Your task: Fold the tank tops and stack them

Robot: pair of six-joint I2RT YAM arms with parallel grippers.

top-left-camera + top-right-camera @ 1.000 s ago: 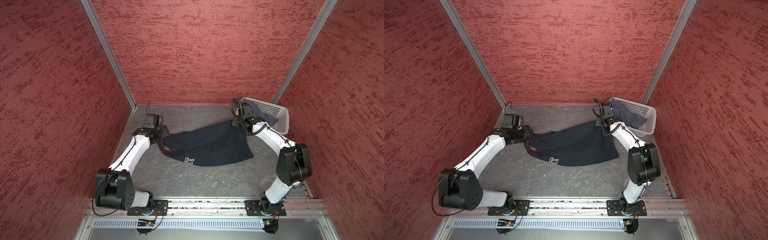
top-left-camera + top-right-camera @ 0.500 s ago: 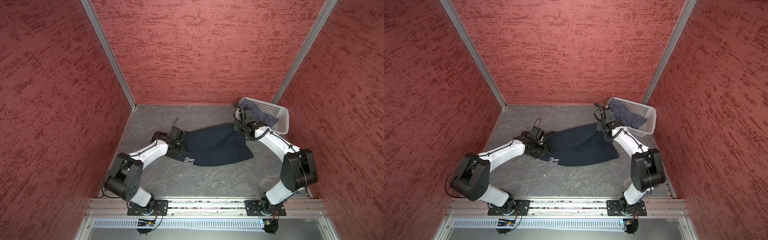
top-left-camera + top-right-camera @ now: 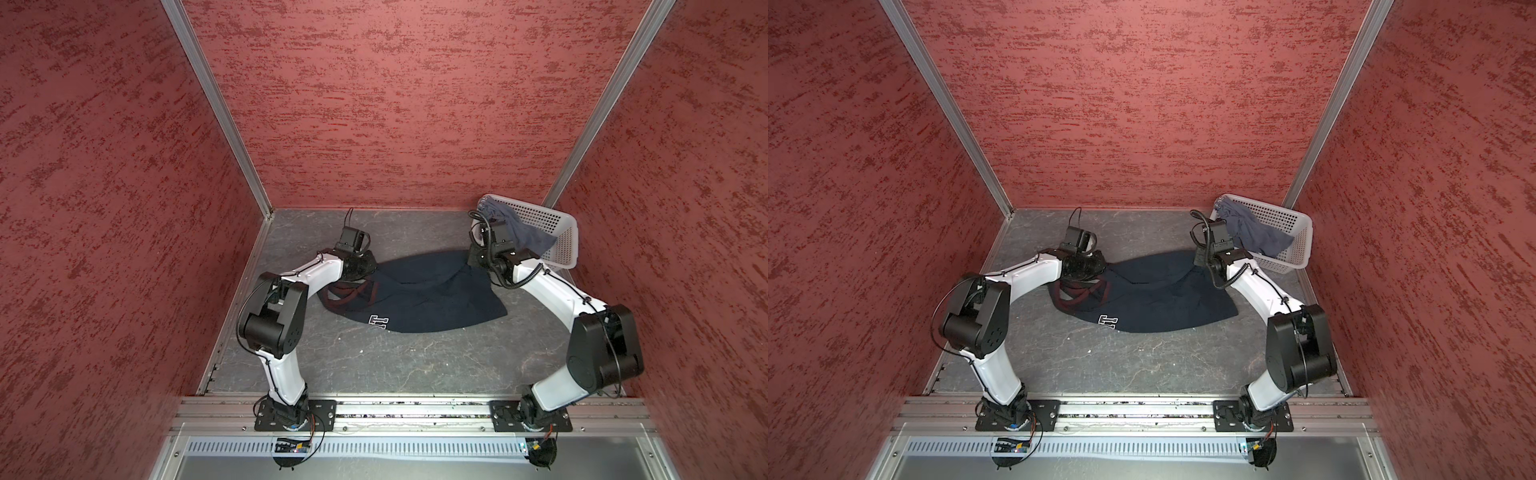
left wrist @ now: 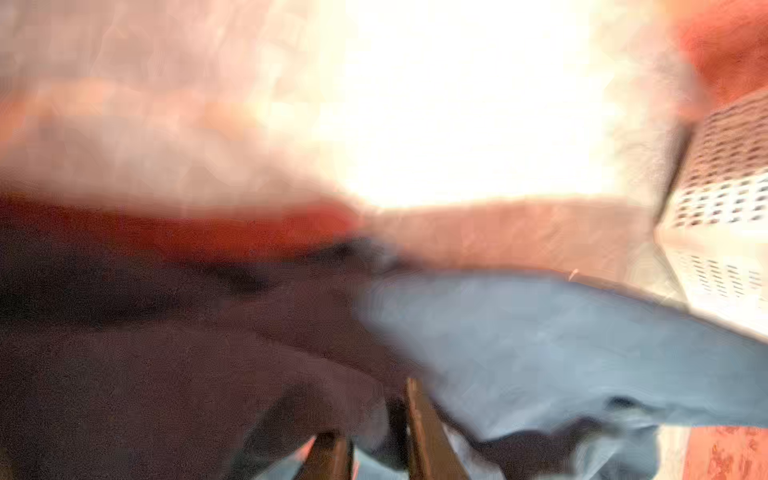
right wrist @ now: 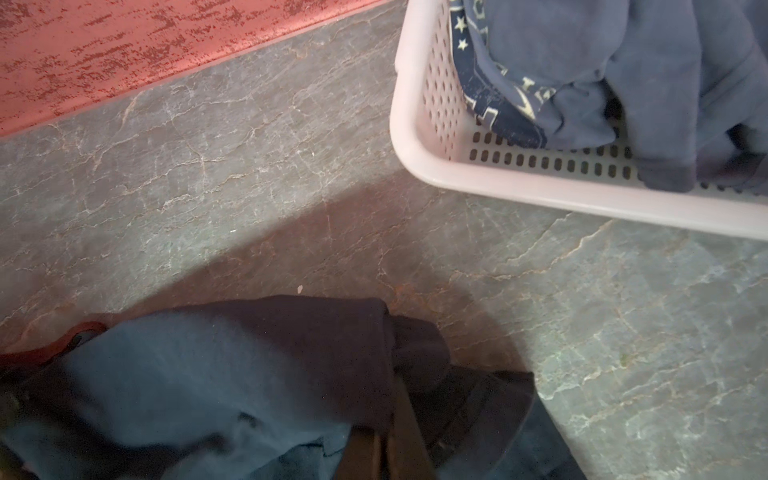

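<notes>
Pinching, with the right gripper (image 5: 388, 419) pressed together, the far right corner of the navy tank top (image 3: 432, 295), sprawling crumpled across the middle of the tabletop (image 3: 395, 365). Showing reddish trim (image 3: 338, 296) at its left end and a white block print (image 3: 378, 321) near the front, too folded for reading. Reaching into that left end with the left gripper (image 3: 371, 270), its fingers still slightly apart. Slumping in the white basket (image 3: 567, 245) at the far right corner: slate tank top (image 3: 519, 230), star-patterned trim (image 5: 461, 29), lettering unreadable.
</notes>
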